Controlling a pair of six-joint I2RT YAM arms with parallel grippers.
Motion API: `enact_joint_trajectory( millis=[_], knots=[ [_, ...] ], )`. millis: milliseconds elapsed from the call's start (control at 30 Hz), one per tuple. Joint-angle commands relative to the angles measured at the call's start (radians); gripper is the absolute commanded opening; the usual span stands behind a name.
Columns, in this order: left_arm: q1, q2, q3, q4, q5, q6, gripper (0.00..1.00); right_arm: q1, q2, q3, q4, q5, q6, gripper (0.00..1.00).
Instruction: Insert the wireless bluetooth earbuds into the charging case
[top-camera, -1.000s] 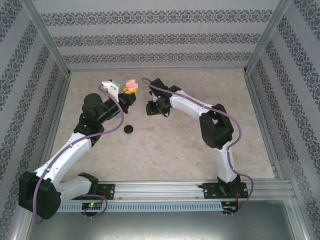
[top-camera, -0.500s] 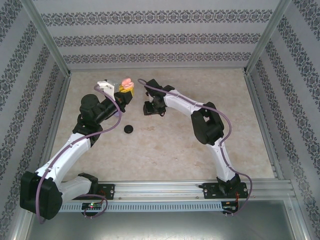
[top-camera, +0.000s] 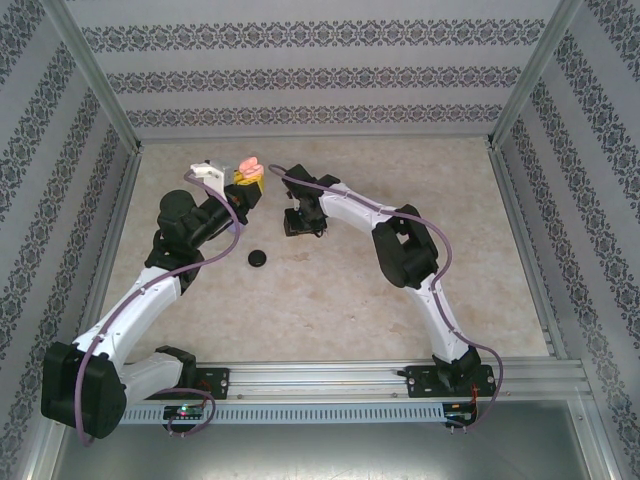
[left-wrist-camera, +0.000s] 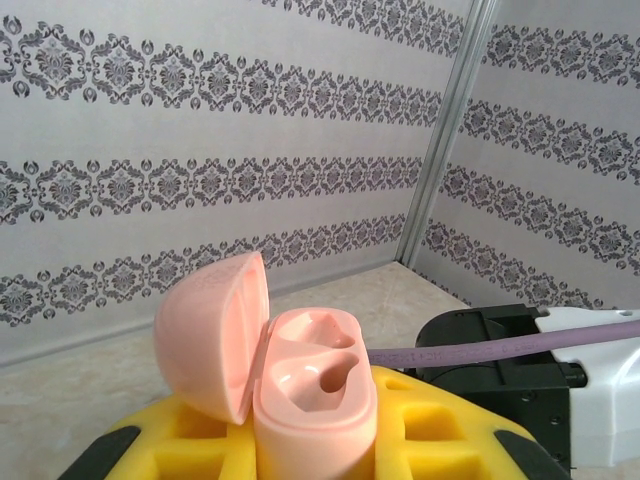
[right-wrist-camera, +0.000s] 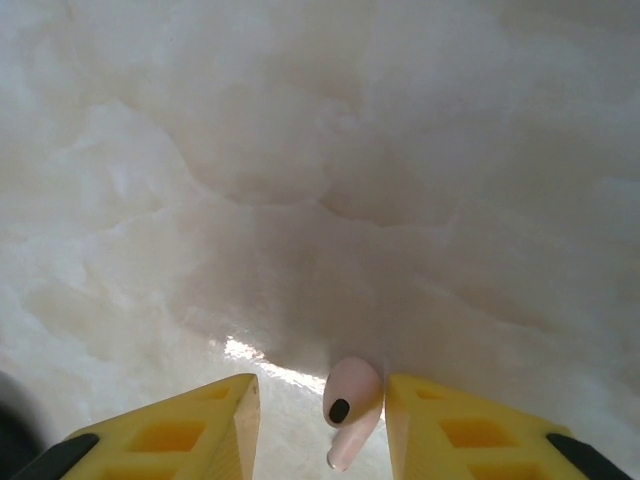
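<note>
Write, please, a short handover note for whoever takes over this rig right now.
Left hand: shut on the open pale pink round plastic charging case, lid tipped back, both sockets empty.
Right hand: open over the pale marbled table, a pale pink stemmed earbud between its fingers, against one, clear of the other.
Small black round object lies on the table between the arms.
Done: case open. Left: grip the earbud, seat it.

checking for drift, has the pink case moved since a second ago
Yes, the pink case shifted slightly left, judged against the unmoved round black case.
</note>
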Motion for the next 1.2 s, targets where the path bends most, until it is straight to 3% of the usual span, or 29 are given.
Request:
enact_joint_trajectory(
  millis=[0,433,833,1167],
  knots=[
    [0.016,0.002,-0.008,0.07,0.023,-0.022,0.0,0.013,0.031,0.039,-0.04,0.061,0.009,0.37],
    [0.022,0.002,-0.02,0.091,0.023,-0.036,0.0,0.027,0.084,0.146,-0.172,0.191,0.129,0.33],
    [0.024,0.014,-0.025,0.116,0.026,-0.05,0.0,0.043,0.124,0.218,-0.231,0.206,0.18,0.33],
    [0.024,0.012,-0.022,0.112,0.027,-0.055,0.0,0.05,0.136,0.23,-0.243,0.187,0.119,0.15]
  ],
)
